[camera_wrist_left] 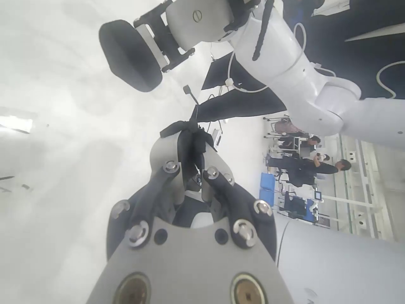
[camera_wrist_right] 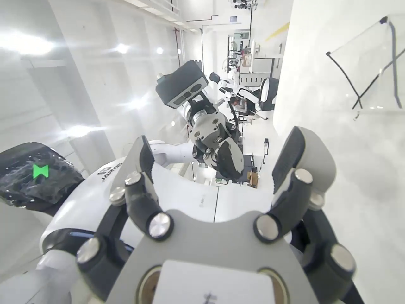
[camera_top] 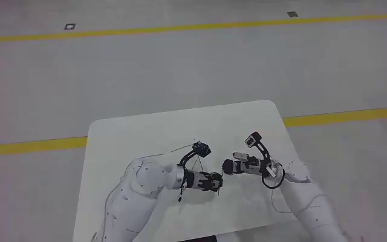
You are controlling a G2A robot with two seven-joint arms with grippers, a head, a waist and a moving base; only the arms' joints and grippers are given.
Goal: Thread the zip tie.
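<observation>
A thin black zip tie (camera_wrist_left: 191, 99) sticks out from between the tips of my left gripper (camera_wrist_left: 191, 137), which is shut on it; the tie's small square head is at the free end. In the top view the left gripper (camera_top: 216, 181) hovers over the front middle of the white table (camera_top: 151, 133). My right gripper (camera_wrist_right: 218, 153) stands open with nothing between its fingers and faces the left gripper (camera_wrist_right: 226, 162) a short way off. The top view has the right gripper (camera_top: 229, 166) just right of the left one, apart from it.
Thin black straps (camera_wrist_right: 348, 79) lie crossed at the edge of the right wrist view, beside what looks like a clear sheet. A thin cable (camera_top: 178, 148) runs from the left arm to its wrist camera. People and furniture stand far off in the room.
</observation>
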